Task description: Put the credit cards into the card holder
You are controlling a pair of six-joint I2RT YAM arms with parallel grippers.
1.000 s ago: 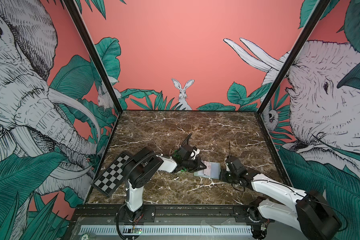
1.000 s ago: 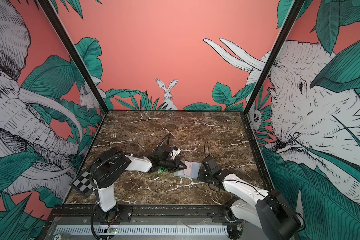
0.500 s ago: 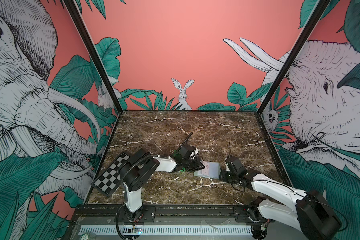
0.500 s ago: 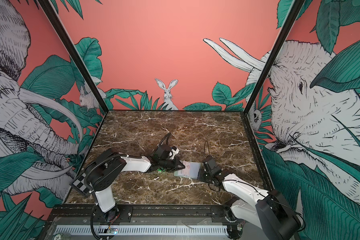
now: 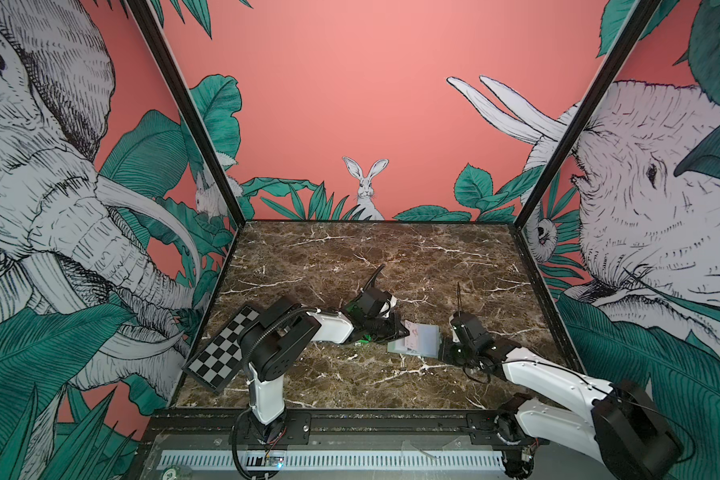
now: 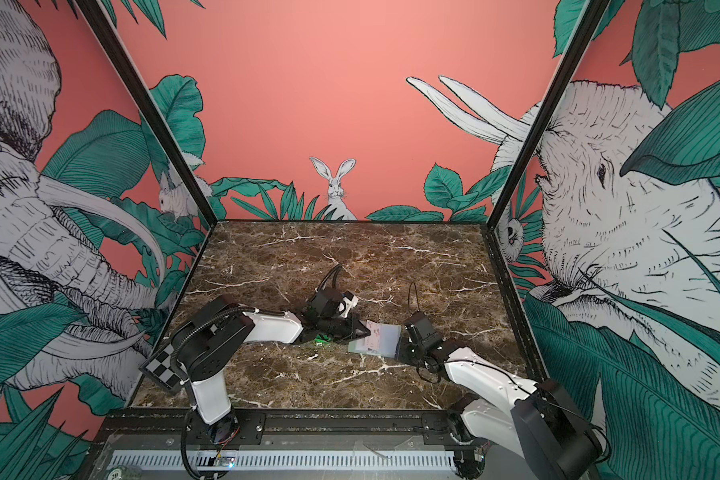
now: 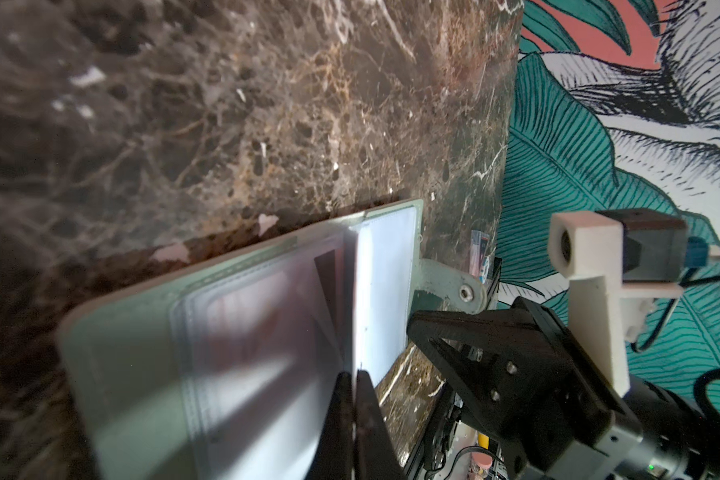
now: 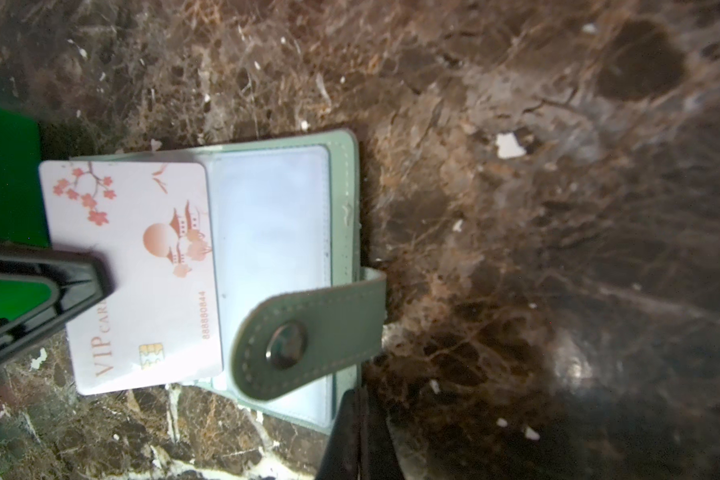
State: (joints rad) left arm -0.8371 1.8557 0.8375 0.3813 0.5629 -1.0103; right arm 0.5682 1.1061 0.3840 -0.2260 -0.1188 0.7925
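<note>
The card holder lies open on the marble, pale green, with its clear sleeves up and its snap strap folded over one edge. In both top views it sits in the middle. My left gripper is shut on a white credit card printed with pink blossoms. That card reaches halfway across the holder, its leading edge among the clear sleeves. Whether it sits inside a pocket I cannot tell. My right gripper is shut, its tips against the holder's corner by the strap.
A bright green tray lies on the marble just behind the left gripper, mostly hidden under that arm in a top view. A checkerboard panel leans at the left edge. Painted walls close in the table's sides and back.
The left gripper has shifted a little to the left, drawing the card slightly back over the open holder. The right arm has stayed put.
</note>
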